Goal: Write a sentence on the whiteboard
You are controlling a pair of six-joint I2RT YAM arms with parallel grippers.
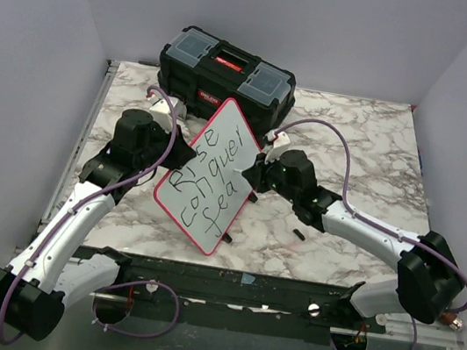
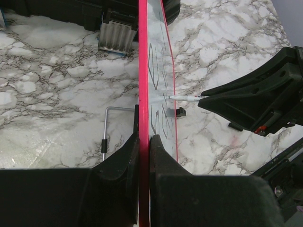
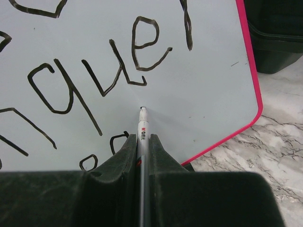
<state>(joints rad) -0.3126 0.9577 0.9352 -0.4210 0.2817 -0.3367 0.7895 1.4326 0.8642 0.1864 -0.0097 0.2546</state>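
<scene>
The left gripper point(image 2: 144, 138) had its jaws pressed together on the thin pink rim of the whiteboard point(image 2: 157, 56), seen edge-on from that wrist and standing on edge over the middle of the marble table point(image 1: 353, 150). The board leaned with its written face toward the right arm. Its lowest corner reached toward the near edge, though whether it touched the surface could not be told.

The right gripper point(image 3: 143, 142) pinched the barrel of a slim marker pen point(image 3: 142, 124), whose tip sat at the glossy face just under the second line, touching or a hair off. The sentence point(image 1: 211, 176) read "Rise conquer fea", so the last word looked to be short of its final letters. A black toolbox point(image 1: 227, 72) stood at the far edge behind the board, and a small black cap point(image 1: 298, 234) lay on the surface below the right arm.

The board appeared light, thin and stiff, with a slick face. A hold on the rim suited it, but a one-edge pinch would probably let it swing or slip under pen pressure, so strokes called for a light touch.
</scene>
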